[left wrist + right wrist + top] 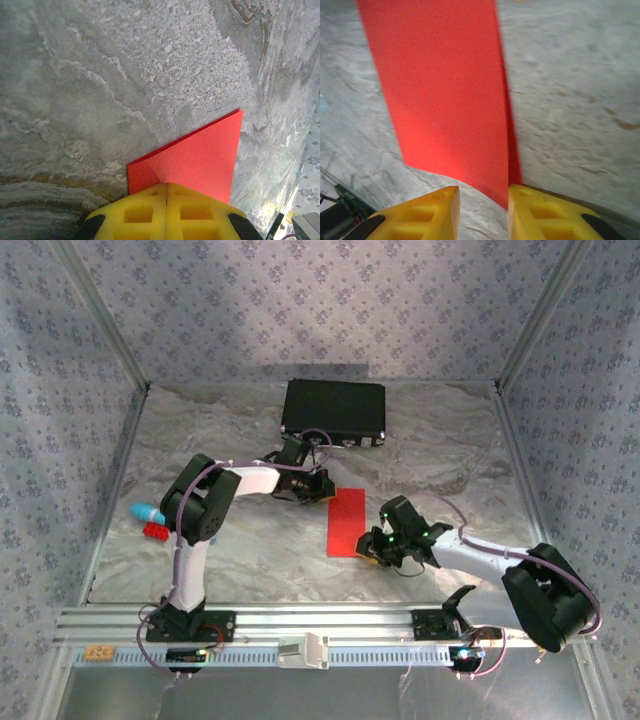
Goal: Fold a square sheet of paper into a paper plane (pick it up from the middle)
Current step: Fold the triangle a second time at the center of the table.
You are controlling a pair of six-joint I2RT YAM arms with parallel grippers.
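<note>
Left gripper [166, 189] shut tight, tips on the red paper [347, 521] at its end nearest the black case [333, 408]. Right gripper [483, 195] narrowly apart at the end farthest from the case, a paper corner between its jaws. Paper lies flat, folded into a strip. Likely light, floppy and slippery, so pinch an edge.

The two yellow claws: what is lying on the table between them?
The red sheet of paper, folded into a strip, spans the stretch between the left gripper and the right gripper. The top view shows this.
</note>
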